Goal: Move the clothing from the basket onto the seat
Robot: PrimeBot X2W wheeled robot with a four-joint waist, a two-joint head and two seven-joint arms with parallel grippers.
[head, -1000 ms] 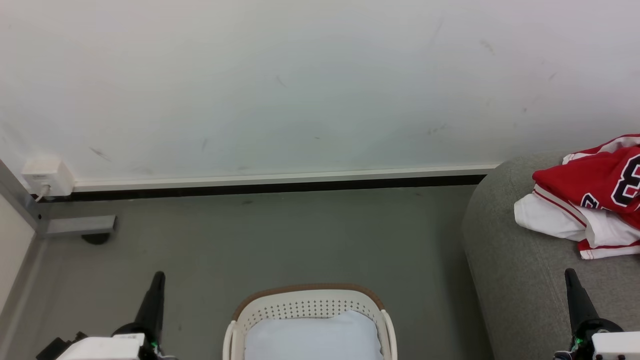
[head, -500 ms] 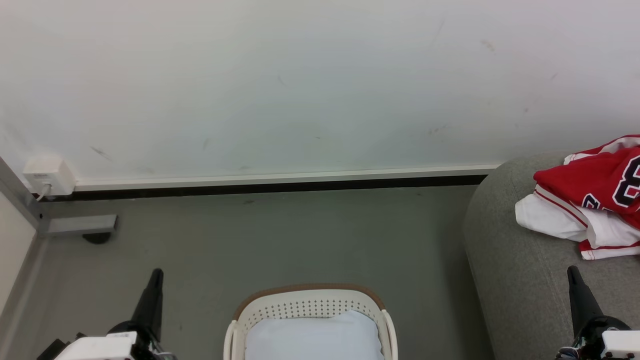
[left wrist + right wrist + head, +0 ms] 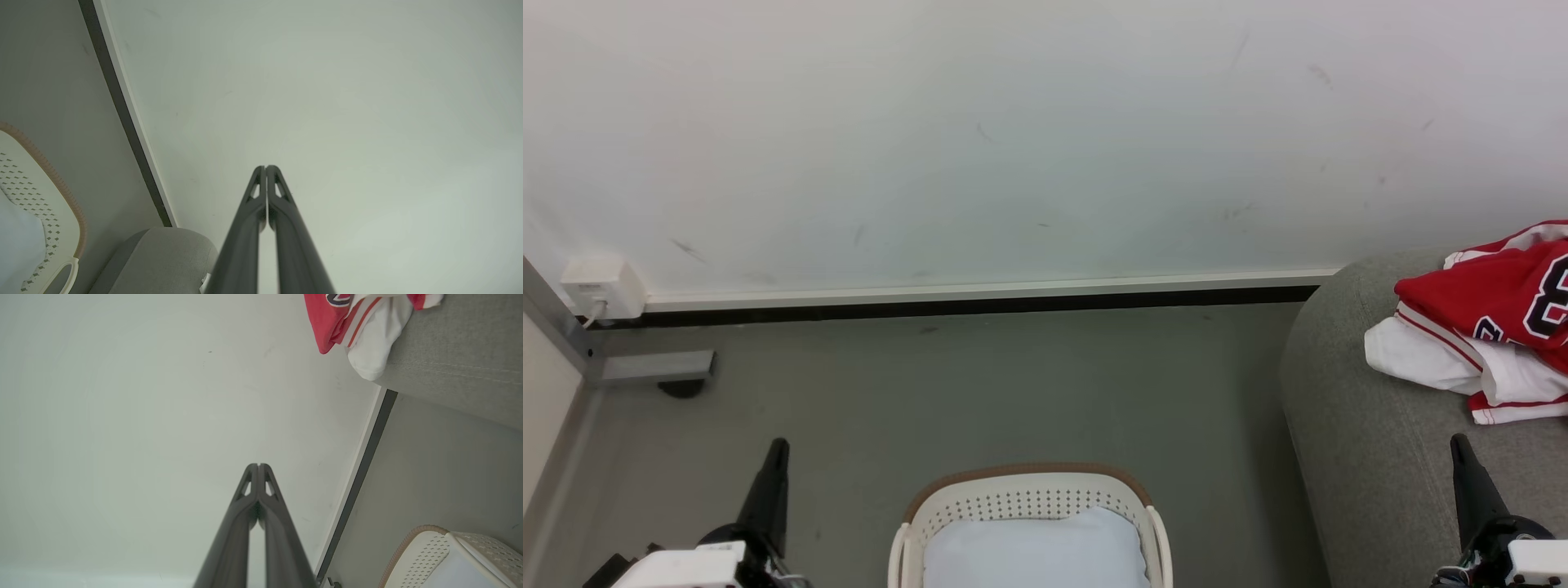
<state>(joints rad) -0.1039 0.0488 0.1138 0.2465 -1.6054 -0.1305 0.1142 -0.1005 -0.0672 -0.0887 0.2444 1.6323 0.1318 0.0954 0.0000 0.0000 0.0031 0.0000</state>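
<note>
Room: a grey floor (image 3: 980, 384) meets a pale, scuffed wall (image 3: 1013, 139) along a white baseboard (image 3: 980, 287) with a dark strip under it. A white socket box (image 3: 600, 287) sits low on the wall at far left, near a grey metal bar (image 3: 654, 367) lying on the floor.

The basket (image 3: 1029, 496) stands on the floor at the bottom centre of the head view. It is white and perforated with a brown rim band, and it holds a pale blue pillow-like cloth (image 3: 1033, 551). The sofa (image 3: 1380, 457) stands to the right, with a strip of floor between it and the basket. The jersey (image 3: 1486, 302) lies crumpled on the sofa's seat near its rounded end, red with white panels, and part of a black number shows. It is well apart from the basket.

Arms: the left gripper (image 3: 779, 447) shows at lower left over the floor, left of the basket, pointing toward the wall. In the left wrist view its fingers (image 3: 286, 212) meet at the tips with nothing between them. The right gripper (image 3: 1459, 443) shows at lower right against the sofa fabric, near the jersey but not touching it. In the right wrist view its fingers (image 3: 278, 522) are likewise pressed tip to tip and empty.
</note>
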